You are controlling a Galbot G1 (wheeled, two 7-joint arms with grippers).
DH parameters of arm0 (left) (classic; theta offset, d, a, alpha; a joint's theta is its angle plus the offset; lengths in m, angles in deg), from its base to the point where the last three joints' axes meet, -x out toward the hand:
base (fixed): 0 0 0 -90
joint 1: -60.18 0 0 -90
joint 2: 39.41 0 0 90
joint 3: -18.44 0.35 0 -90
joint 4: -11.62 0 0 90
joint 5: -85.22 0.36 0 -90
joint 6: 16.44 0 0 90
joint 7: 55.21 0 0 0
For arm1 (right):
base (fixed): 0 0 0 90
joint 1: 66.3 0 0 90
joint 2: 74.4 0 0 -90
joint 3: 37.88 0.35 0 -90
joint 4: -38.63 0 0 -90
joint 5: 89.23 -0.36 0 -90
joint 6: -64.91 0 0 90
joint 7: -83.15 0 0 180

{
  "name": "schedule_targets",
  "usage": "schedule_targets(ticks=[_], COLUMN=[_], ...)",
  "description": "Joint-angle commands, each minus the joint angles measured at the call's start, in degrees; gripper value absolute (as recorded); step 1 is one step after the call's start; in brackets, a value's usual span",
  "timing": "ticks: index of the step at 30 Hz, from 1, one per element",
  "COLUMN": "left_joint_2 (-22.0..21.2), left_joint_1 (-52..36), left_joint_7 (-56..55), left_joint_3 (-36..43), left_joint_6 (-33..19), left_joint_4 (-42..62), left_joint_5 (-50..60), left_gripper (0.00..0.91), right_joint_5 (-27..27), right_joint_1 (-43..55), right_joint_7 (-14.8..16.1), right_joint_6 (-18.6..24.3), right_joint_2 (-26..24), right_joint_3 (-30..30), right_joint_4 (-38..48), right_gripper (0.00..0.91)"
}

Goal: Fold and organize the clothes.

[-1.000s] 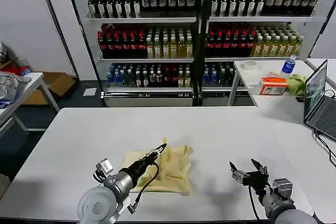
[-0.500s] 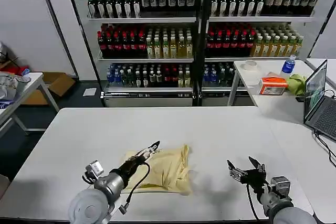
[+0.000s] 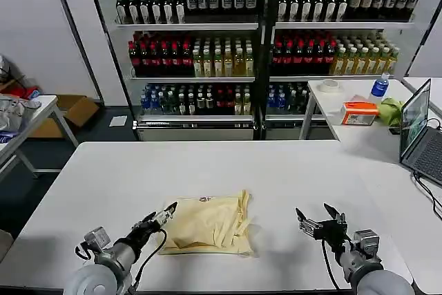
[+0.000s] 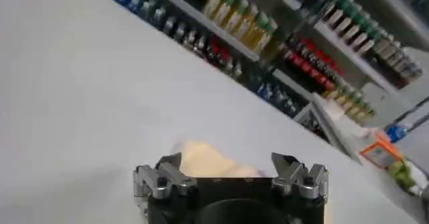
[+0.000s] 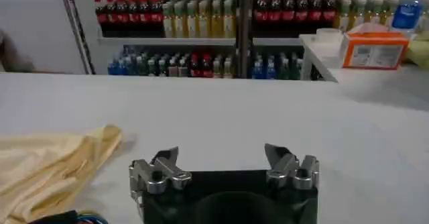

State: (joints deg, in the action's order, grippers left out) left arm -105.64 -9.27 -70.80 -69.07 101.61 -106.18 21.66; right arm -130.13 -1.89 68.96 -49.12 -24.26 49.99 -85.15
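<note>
Black and grey, your left gripper (image 3: 164, 213) sits low at the near edge of the white table (image 3: 103, 177), fingers spread apart and holding nothing, its tips just beside the left edge of the T-shirt (image 3: 209, 226). Your right gripper (image 3: 319, 218) waits at the near right, well apart from the shirt, jaws wide open and empty; the right wrist view shows both fingers (image 5: 163, 163) clear of the table with the shirt (image 5: 47, 168) off to one side. You have the pale cream-yellow shirt lying folded and flat near the table's front middle. Beyond stand shelves of bottles (image 3: 228, 53) and a laptop (image 3: 418, 132) on a side table.
</note>
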Motion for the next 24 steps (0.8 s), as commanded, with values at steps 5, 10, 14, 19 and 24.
schedule_targets(ticks=[5,10,14,19,24], left_joint_2=[-3.01,-2.24,-2.26,-1.7,-1.43], left_joint_1=[-0.7,-1.77,-2.63,-2.79,-2.87], left_joint_7=[3.29,4.87,5.1,5.24,5.61], left_joint_3=[2.94,3.77,3.81,2.82,1.51], left_joint_6=[2.75,3.19,2.47,1.83,1.71], left_joint_4=[4.71,4.86,5.05,5.93,6.04], left_joint_5=[3.66,3.14,2.62,-0.23,-3.16], left_gripper=[0.907,0.867,0.121,0.02,0.02], right_joint_5=[-0.05,-0.2,-0.18,-0.12,-0.08], right_joint_1=[-0.91,-1.56,-1.81,-1.91,-2.25], right_joint_7=[0.02,0.02,0.0,-0.06,-0.12], right_joint_6=[0.0,0.06,0.08,0.06,0.02], right_joint_2=[-0.36,-0.37,-0.18,0.14,0.36], right_joint_3=[0.85,1.7,1.8,1.75,1.93], right_joint_4=[-0.71,-1.06,-1.04,-1.17,-1.4], right_gripper=[0.907,0.907,0.907,0.907,0.907])
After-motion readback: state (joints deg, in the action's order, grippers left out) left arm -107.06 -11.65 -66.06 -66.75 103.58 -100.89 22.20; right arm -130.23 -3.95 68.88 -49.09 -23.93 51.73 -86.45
